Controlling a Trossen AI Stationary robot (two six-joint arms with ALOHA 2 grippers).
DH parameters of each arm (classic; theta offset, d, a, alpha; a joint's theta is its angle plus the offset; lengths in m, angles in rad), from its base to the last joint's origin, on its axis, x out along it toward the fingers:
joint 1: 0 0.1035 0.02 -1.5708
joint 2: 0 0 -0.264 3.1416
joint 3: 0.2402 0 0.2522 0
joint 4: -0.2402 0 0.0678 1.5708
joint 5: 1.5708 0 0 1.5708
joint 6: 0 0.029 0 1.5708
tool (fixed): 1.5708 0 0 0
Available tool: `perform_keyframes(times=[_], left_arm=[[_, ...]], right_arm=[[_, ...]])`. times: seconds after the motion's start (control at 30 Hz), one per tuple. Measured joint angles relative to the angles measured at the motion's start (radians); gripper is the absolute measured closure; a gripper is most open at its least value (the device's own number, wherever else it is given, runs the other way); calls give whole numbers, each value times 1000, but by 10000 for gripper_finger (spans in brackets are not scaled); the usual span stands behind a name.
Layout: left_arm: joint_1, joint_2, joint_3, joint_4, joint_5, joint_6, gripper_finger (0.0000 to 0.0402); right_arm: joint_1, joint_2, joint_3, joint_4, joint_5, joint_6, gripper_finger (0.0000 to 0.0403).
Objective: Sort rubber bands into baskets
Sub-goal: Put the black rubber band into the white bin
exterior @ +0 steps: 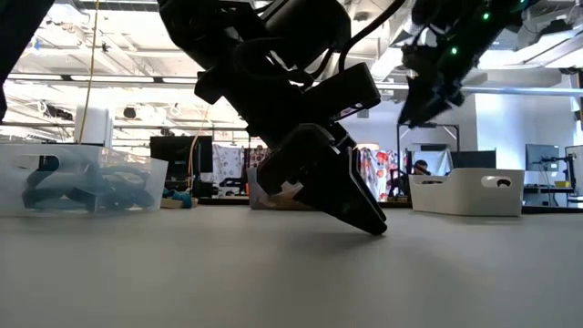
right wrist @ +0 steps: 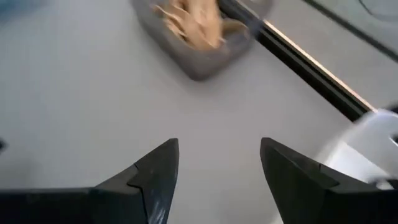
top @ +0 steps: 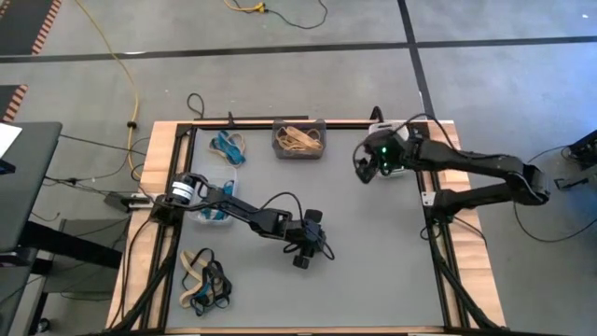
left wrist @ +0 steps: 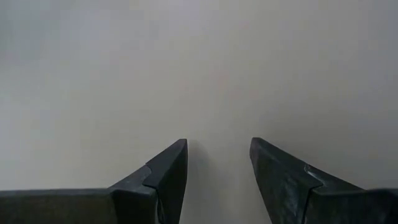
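Note:
A loose heap of tan, black and blue rubber bands (top: pixel 205 285) lies on the grey mat near the front left. A dark grey basket (top: pixel 298 140) at the far edge holds tan bands (right wrist: pixel 193 25). A clear basket (exterior: pixel 82 182) holds blue bands (top: pixel 229 147). A white basket (exterior: pixel 466 193) stands at the far right, partly under my right arm. My left gripper (top: pixel 303 254) is open and empty, slanting down close to the mat at the table's middle. My right gripper (top: pixel 362 170) hangs open and empty above the mat, right of the grey basket.
More blue bands (top: pixel 216 213) show under my left arm. The table's black frame rail (right wrist: pixel 311 68) runs behind the baskets. Bare grey mat (top: pixel 373 252) spreads over the middle and right of the table.

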Motion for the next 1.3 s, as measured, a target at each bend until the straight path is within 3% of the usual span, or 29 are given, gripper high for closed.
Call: perform_keyframes(times=[0.37, 0.7, 1.03, 1.3], left_arm=[[0, 0, 0, -7, -8, 10, 232], [2, -23, 0, -66, -46, 27, 232], [8, -93, -4, -229, -193, 68, 232], [11, -108, -3, -273, -202, 56, 232]], right_arm=[[290, 5, 0, 55, 131, 72, 147], [533, 89, 1, 110, 289, 129, 147], [682, 172, 1, 143, 402, 190, 147], [770, 243, 1, 146, 476, 261, 147]])
